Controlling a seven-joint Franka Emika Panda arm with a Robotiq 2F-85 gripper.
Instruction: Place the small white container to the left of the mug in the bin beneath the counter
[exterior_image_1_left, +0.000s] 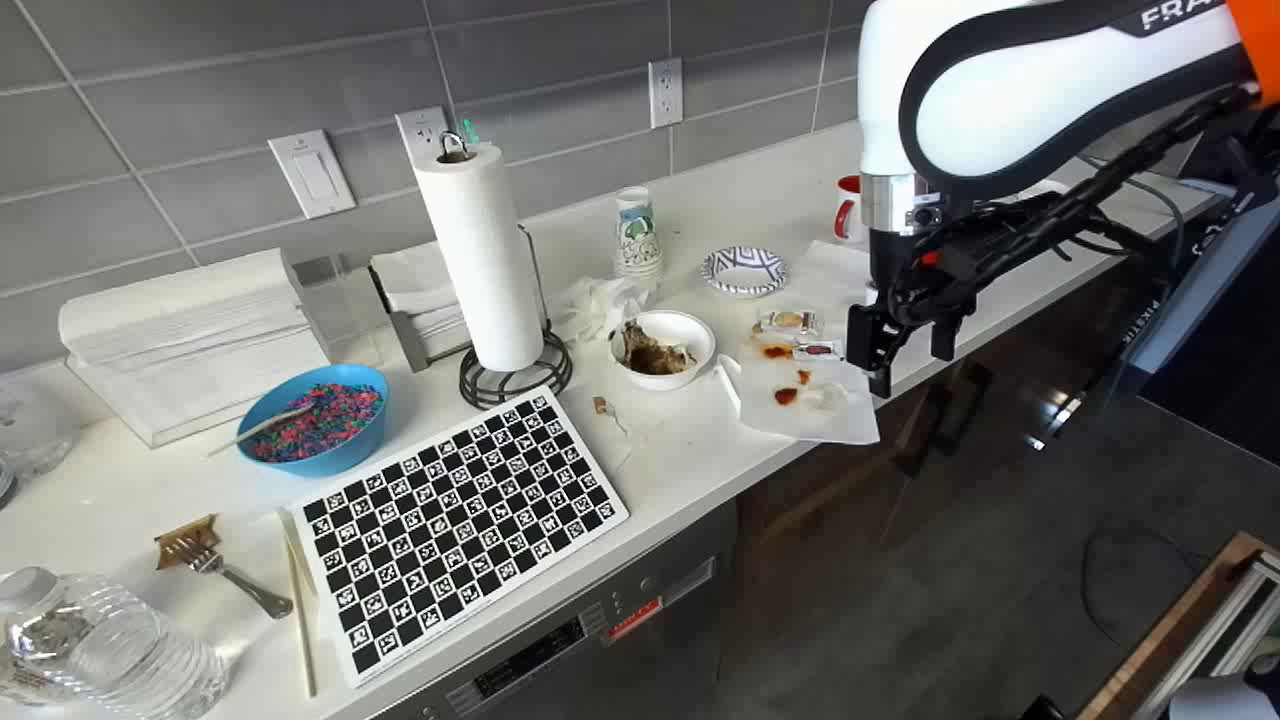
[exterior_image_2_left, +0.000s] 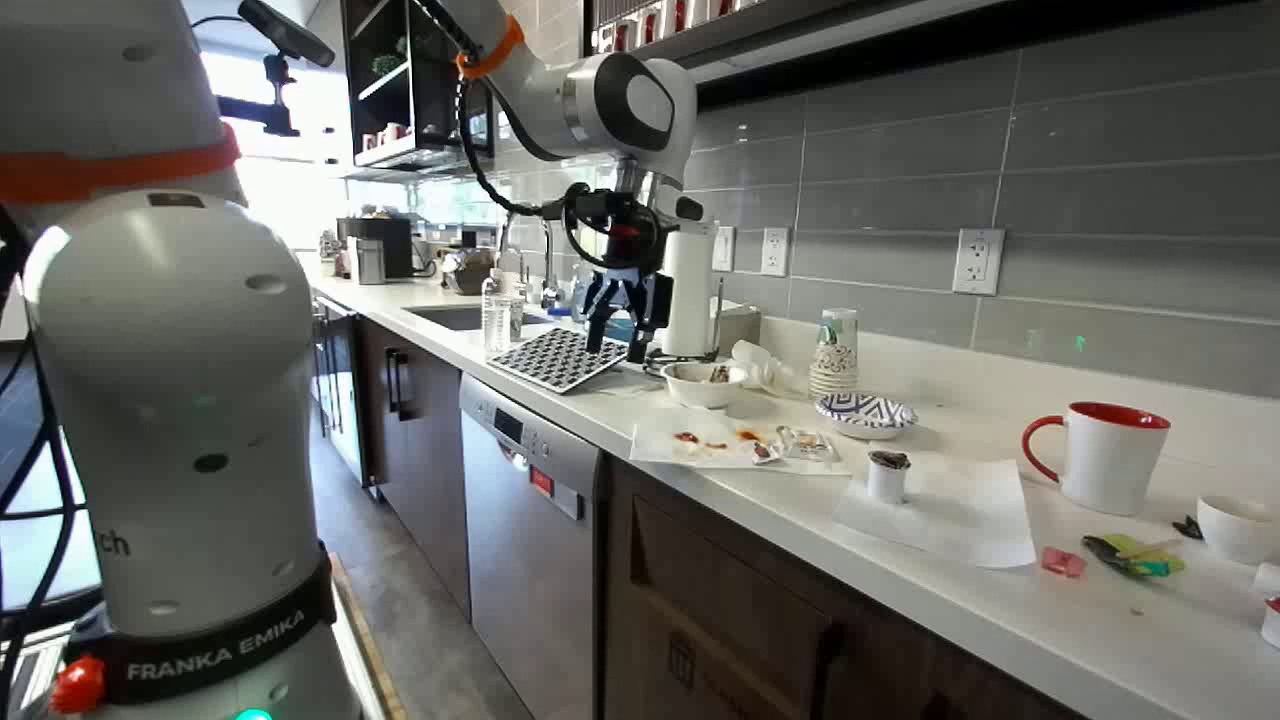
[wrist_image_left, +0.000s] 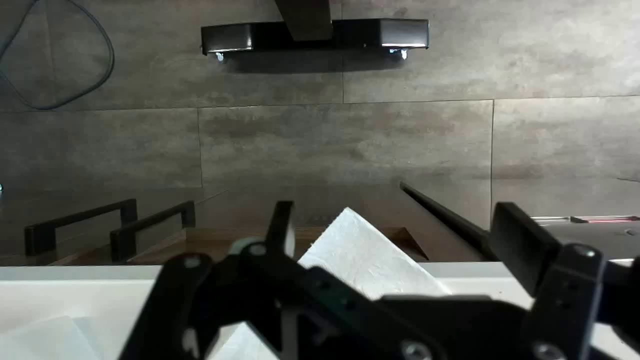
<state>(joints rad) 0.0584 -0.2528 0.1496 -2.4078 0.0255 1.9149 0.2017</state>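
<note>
Grasping was, I judged, my step, not yet done: my fingers (exterior_image_2_left: 597, 333) were wide and empty. The white container (exterior_image_2_left: 886, 483) stood left of the mug (exterior_image_2_left: 1115, 460); next needed going right, then down.

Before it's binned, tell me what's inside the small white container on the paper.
In an exterior view, dark crumpled material tops the small white container; anything deeper inside is covered.

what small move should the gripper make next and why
Probably shift the open gripper across toward the small white container: the gripper holds nothing, and in an exterior view the container stands on white paper, left of the mug, apart from the gripper.
</note>
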